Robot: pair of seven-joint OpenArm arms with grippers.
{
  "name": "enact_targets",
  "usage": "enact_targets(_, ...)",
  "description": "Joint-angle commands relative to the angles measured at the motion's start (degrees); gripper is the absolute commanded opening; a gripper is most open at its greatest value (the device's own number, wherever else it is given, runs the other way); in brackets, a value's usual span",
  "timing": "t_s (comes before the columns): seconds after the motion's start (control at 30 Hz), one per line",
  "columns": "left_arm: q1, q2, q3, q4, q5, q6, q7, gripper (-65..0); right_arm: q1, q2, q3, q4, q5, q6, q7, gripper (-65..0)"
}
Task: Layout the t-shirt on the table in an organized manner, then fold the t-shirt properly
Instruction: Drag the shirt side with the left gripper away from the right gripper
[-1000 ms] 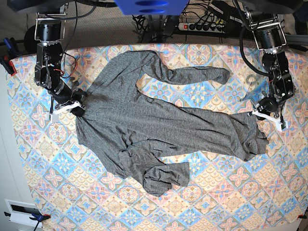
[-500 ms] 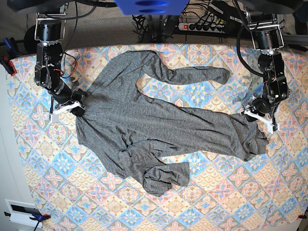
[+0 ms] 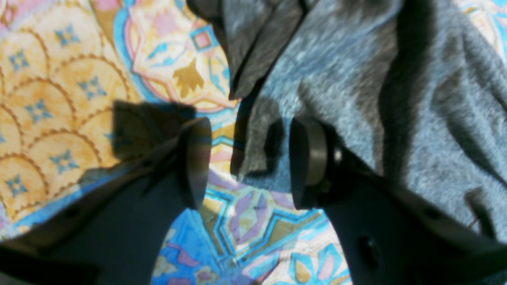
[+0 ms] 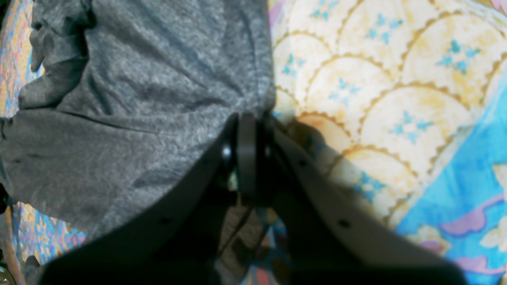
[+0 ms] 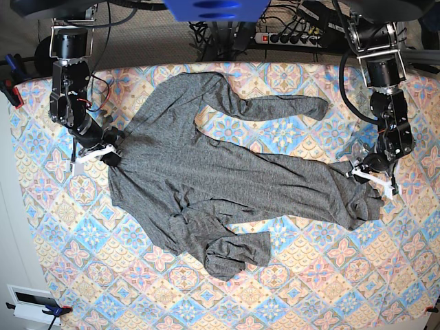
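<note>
Tiled table (image 5: 289, 289) beneath grey t-shirt (image 5: 206, 172)

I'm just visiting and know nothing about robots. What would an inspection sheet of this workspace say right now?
Surface: table covered by a patterned cloth of blue, pink and cream tiles.
Job's things: t-shirt, dark grey with long sleeves, spread out but wrinkled, one sleeve bunched near the front.
Clutter: nothing seen on the cloth.
Grippers: left gripper open over a shirt edge; right gripper shut on the t-shirt edge.
Cables: power strip and loose wires behind the table.
Surroundings: clamps at the table edge.
</note>
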Motion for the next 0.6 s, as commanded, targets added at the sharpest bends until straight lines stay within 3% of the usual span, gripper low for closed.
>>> enact_targets(0.0, -1.27, -1.04, -0.27, 1.04, -0.22, -0.12, -1.03, -34.3, -1.23, -0.23, -0.92, -0.65, -2.69, -1.58, -6.76, -64.9)
enact_targets(0.1, -1.27, -1.04, -0.27, 1.04, -0.31, -0.12, -1.03, -35.5, -1.23, -0.23, -0.92, -0.65, -2.69, -1.58, -6.76, -64.9)
enact_targets(0.17, -1.27, -1.04, -0.27, 1.04, -0.31, -0.12, -1.11, -39.9, -1.23, -0.23, -0.92, -0.65, -2.69, -1.58, -6.76, -64.9)
enact_targets(0.37, -1.01, -0.95, -0.36, 0.78, -0.14, 0.23, -5.86, -65.0, -1.23, -0.23, -0.92, -0.65, -2.69, -1.58, -6.76, -64.9)
enact_targets(0.57, -1.01, -0.95, -0.36, 0.86, -0.31, 0.23, -5.95, -65.0, -1.23, -0.23, -0.92, -0.65, -2.69, -1.58, -6.76, -64.9)
